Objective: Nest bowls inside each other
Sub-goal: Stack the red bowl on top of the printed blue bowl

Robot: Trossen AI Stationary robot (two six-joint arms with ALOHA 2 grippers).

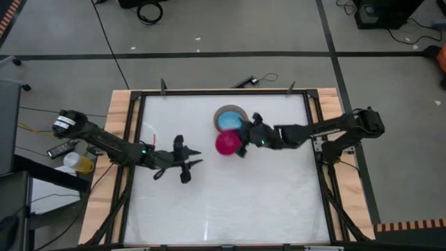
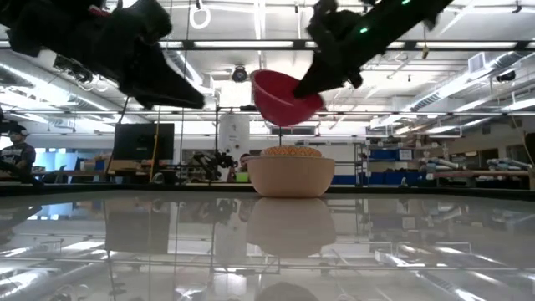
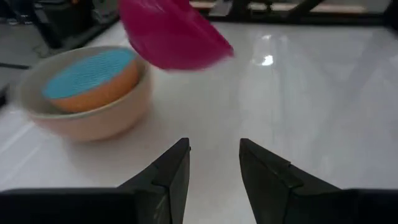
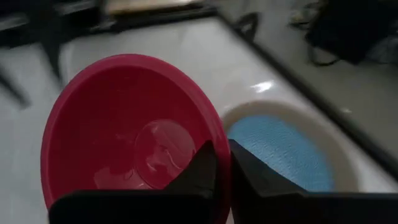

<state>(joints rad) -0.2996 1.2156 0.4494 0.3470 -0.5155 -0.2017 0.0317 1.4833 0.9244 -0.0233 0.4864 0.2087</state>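
A beige bowl (image 1: 228, 118) stands on its base at the table's far middle, with a speckled light blue bowl (image 3: 87, 73) nested inside it. Beside it on the near side a red-magenta bowl (image 1: 226, 143) hangs in the air, higher than the beige bowl's rim (image 2: 291, 157) in the low view. My right gripper (image 1: 243, 144) is shut on it. My left gripper (image 1: 189, 161) hovers open over the table to the left of the bowls, its fingers (image 3: 171, 177) pointing toward them with nothing between them. My right gripper pinches the red-magenta bowl's rim (image 4: 217, 146) on the side toward the table's right edge. One finger (image 4: 202, 171) is inside the bowl and the other outside. The fingers come from the right, slanting down. The bowl (image 2: 284, 96) is lifted clear and tilted, its mouth facing up.
A black frame (image 1: 136, 139) and wooden borders edge the white table top. Open surface lies across the near half (image 1: 230, 202). A dark cable and a small device (image 1: 247, 81) lie just beyond the far edge. Clutter sits off the table's left side (image 1: 77, 162).
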